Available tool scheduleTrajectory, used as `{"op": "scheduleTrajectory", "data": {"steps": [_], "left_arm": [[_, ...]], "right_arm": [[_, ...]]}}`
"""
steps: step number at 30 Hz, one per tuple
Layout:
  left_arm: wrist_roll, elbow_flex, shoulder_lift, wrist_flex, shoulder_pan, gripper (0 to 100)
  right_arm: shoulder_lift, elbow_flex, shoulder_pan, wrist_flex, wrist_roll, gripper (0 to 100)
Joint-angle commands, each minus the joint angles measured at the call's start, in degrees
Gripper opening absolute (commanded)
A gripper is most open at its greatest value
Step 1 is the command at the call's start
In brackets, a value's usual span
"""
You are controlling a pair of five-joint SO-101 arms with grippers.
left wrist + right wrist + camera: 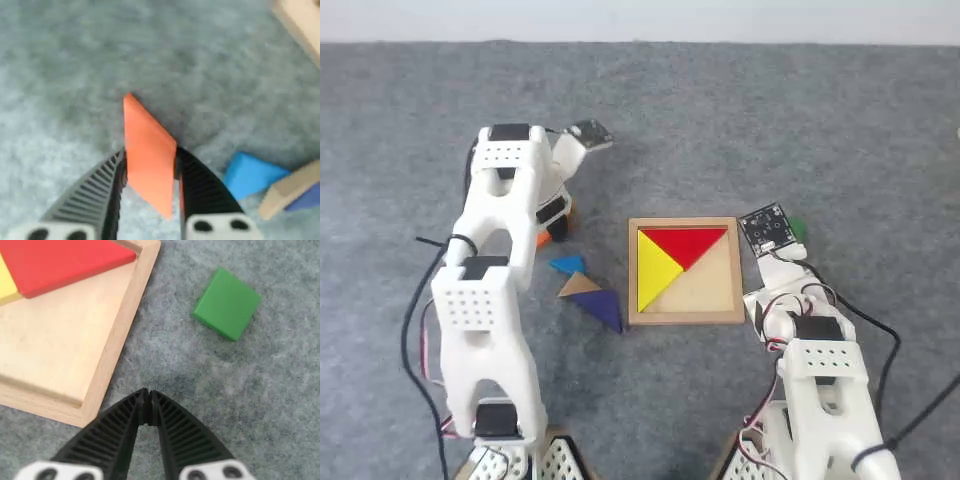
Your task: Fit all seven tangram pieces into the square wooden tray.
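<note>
The square wooden tray point(684, 319) lies mid-table with a red triangle point(685, 243) and a yellow triangle point(655, 270) in it. My left gripper point(150, 154) is shut on an orange parallelogram point(147, 150), held flat on the carpet left of the tray point(300, 22); the orange piece point(544, 238) peeks out under that arm. My right gripper point(148, 392) is shut on nothing, just outside the tray's rim point(127, 330) near its right side. A green square point(227, 303) lies on the carpet beyond it, partly hidden in the high view point(799, 229).
A light blue triangle point(568, 264), a tan triangle point(580, 284) and a dark blue triangle point(601, 307) lie together left of the tray. The light blue one point(250, 175) sits close beside my left gripper. Grey carpet covers the table.
</note>
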Motion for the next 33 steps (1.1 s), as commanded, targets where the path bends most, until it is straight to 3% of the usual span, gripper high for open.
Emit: {"op": "scheduleTrajectory", "data": {"steps": [1,7,9,12,15,22,33], "left_arm": [[21.3,-8.1,0.6,0.7,1.5,1],[43.3,-15.3,4.2,4.6,5.3,2],[46.6,-17.6,6.0,7.0,6.8,3],[49.5,-21.5,8.7,11.2,7.8,15],[46.9,-26.4,10.5,12.7,7.6,23],[44.7,-36.3,10.8,14.1,5.5,23],[38.8,-30.5,10.6,14.6,9.1,21]], "right_arm": [[-0.9,-0.2,-0.2,-1.5,-0.3,0.6],[-0.9,-0.2,-0.2,-1.5,-0.3,0.6],[-0.9,-0.2,-0.2,-1.5,-0.3,0.6],[-0.9,-0.2,-0.2,-1.5,-0.3,0.6],[-0.9,-0.2,-0.2,-1.5,-0.3,0.6],[-0.9,-0.2,-0.2,-1.5,-0.3,0.6],[-0.9,-0.2,-0.2,-2.7,-0.3,0.6]]}}
